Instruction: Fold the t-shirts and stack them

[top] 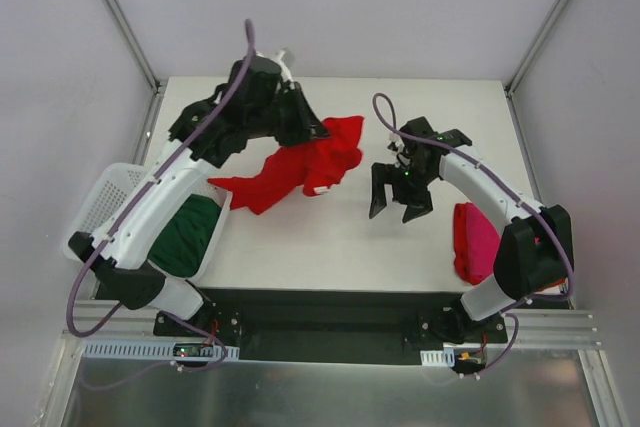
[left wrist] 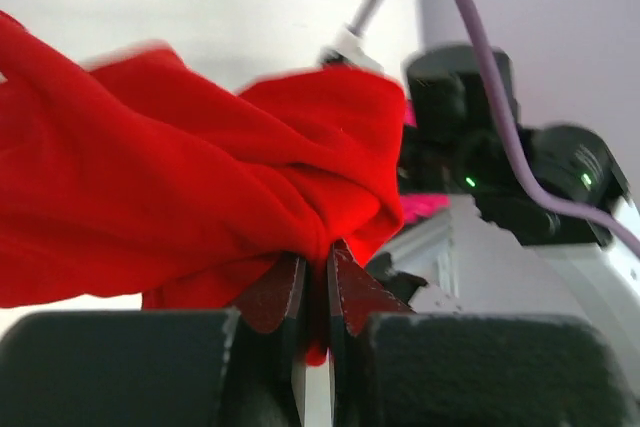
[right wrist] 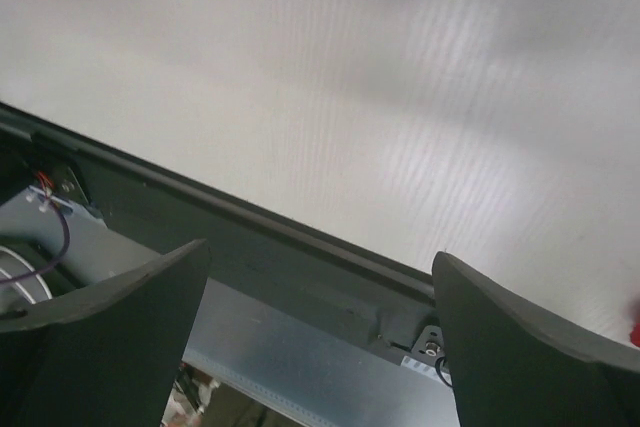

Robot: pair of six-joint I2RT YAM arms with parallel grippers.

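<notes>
A: Risks, quick?

B: The left pincer [left wrist: 315, 287] is pressed together on a thin bunch of the red t-shirt [top: 300, 172]. With so little cloth between the jaws, I'd say any tug could pull it free. The cloth is also twisted right at the grip, so pulling may tighten the knot rather than spread it.

A: Right side?

B: The right pincer [right wrist: 320, 257] is spread wide and holds nothing. It hangs over the bare worktop [top: 330, 247], between the red shirt and the pink t-shirt [top: 475, 242]. If it comes in blind it could pinch two layers at once. The right arm's elbow sits just beside the pink one and could knock it.

A: Anything else?

B: The red shirt's low tail lies near the rim of the basket [top: 105, 192]. Dragged that way, it could snag on the lattice.

A: How does the shirt look?

B: Bright red, soft and crumpled, with no flat panel showing. One end is lifted near the middle of the worktop and the rest trails down to the left. There's a small white patch on it, maybe a label. I can't make out the sleeves or collar.

A: The others?

B: The pink one is a compact bundle at the right edge. The green t-shirt [top: 190, 232] is heaped in the basket, unfolded.
</notes>
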